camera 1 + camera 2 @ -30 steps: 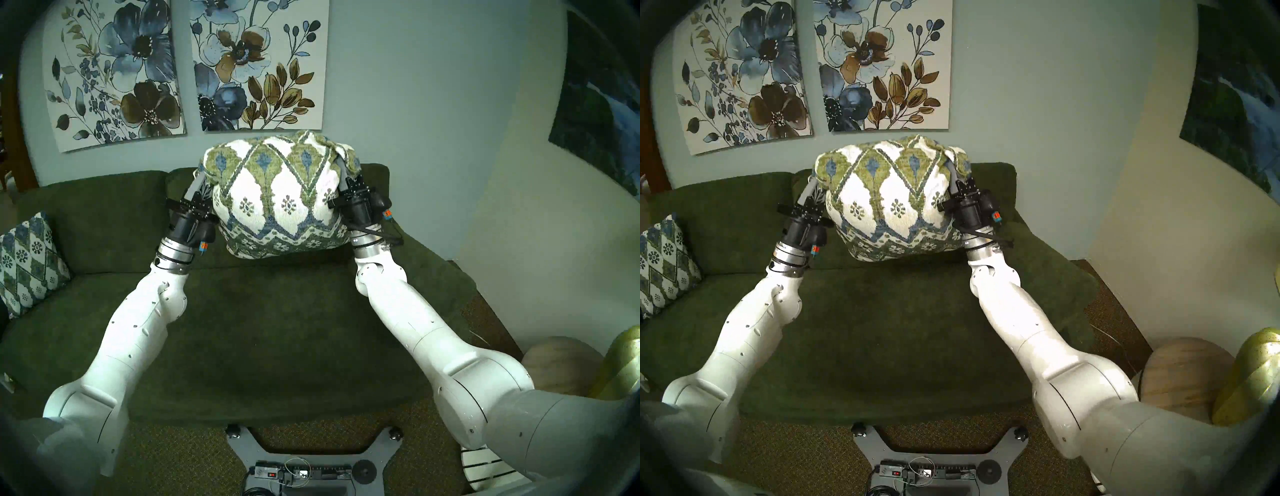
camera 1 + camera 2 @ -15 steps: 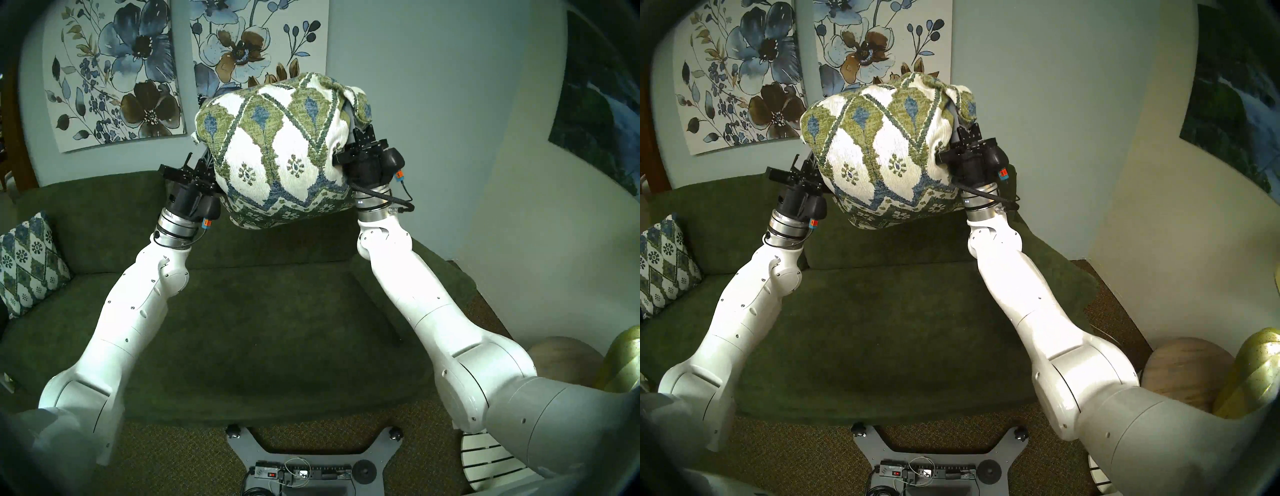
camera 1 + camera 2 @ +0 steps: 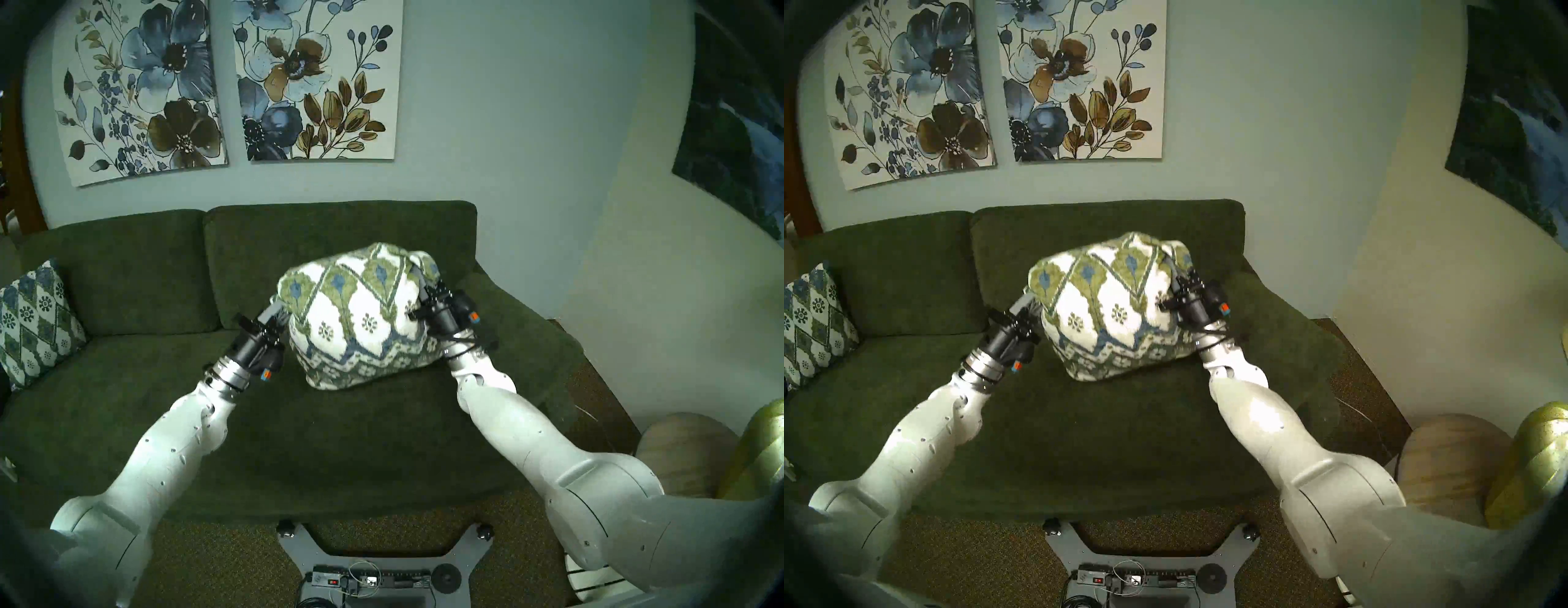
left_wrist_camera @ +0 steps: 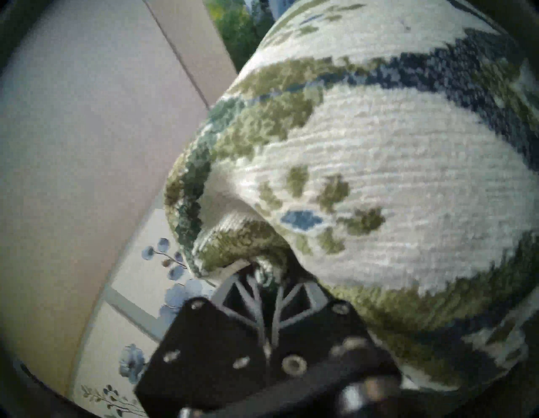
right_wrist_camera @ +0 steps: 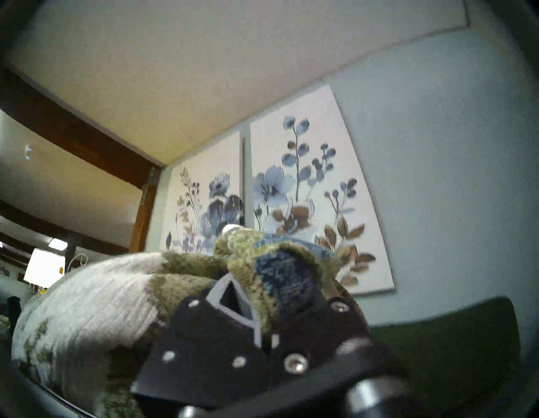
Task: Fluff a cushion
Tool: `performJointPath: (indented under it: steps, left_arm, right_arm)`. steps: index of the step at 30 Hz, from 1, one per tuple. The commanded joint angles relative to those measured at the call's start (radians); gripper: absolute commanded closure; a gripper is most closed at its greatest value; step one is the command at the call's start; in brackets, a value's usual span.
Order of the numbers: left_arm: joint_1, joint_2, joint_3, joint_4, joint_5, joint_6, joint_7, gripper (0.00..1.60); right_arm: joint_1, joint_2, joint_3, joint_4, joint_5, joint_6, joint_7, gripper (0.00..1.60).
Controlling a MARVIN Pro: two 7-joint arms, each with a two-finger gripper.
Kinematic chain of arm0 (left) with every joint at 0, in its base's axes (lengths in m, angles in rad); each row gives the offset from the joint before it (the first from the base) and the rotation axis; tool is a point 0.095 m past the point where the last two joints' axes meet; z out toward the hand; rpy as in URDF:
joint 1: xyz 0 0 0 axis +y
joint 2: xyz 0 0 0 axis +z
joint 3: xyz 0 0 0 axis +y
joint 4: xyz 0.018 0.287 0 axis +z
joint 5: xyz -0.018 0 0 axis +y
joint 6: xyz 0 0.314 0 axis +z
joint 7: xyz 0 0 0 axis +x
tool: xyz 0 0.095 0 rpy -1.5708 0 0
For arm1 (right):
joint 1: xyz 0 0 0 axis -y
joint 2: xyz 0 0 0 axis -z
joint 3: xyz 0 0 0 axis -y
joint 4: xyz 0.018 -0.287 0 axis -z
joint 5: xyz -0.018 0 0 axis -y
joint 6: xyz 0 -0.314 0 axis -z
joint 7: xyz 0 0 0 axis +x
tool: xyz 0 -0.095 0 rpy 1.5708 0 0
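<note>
Cushion (image 3: 360,314) sits low over the sofa seat (image 3: 297,433), in front of the right-hand back cushion (image 3: 339,237). Its bottom edge is not resting on the seat; the cushion is still held up in the air.

Left gripper (image 3: 280,306) at the cushion's 9 o'clock, pressed together on a fold of cover near the upper-left corner. The left wrist view shows fabric bunched between the two fingers (image 4: 262,277).

Right gripper (image 3: 420,278) at about 2 o'clock, likewise pinching a gathered corner. In the right wrist view the cloth (image 5: 262,262) drapes over and hides one finger.

Key relation: the cushion lies between the two grippers, with each gripper's fingers angled up and inward toward it. The line joining the grips runs 9 to 2 o'clock across the upper half, so the bulk of the filling hangs below that line, toward 6 o'clock. Neither arm is clearly nearer, as both are at the edges and roughly matched in height, the right one a little farther back.

Judgement: mid-shake. Any lift or drop works along 12–6, at right angles to the grip line.

Second patterned pillow (image 3: 36,322) lies well apart at the far left of the sofa.
</note>
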Motion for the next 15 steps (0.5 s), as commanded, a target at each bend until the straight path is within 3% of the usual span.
performJointPath:
  steps: [1, 15]
  left_arm:
    - [0.08, -0.053, 0.038, 0.106, 0.002, 0.007, -0.022, 1.6]
    - [0.206, -0.184, 0.108, 0.302, -0.026, -0.008, -0.053, 1.6]
  right_arm:
    - [-0.102, -0.012, -0.033, 0.088, -0.022, 0.0, 0.007, 1.6]
    - [-0.241, -0.017, -0.085, 0.26, -0.044, 0.0, -0.002, 1.6]
